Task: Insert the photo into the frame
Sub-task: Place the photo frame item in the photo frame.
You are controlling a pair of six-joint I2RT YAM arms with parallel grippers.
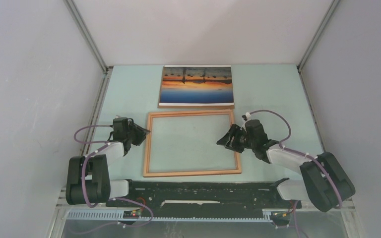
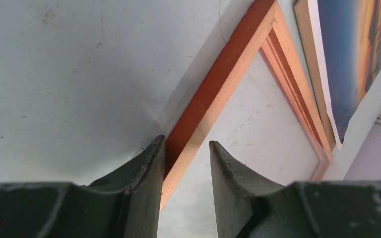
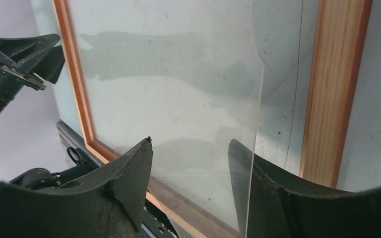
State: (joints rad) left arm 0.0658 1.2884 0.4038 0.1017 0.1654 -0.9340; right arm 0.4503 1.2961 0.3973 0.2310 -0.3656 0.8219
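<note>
The photo [image 1: 197,87] lies beyond the far rim of the frame [image 1: 193,172], long side along it. Your left gripper [image 2: 186,146] straddles the left rim, jaws apart; your right gripper [image 3: 191,144], also parted, hovers by the right rim, the left one nearer its rim.

one photo [image 1: 197,85], one frame [image 1: 192,173], one backing board [image 1: 196,105].

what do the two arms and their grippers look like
Both the left arm and right arm have black joint housings and white links, with purple cables looped outside. The left gripper and right gripper have dark, curved, tapering fingers.
</note>
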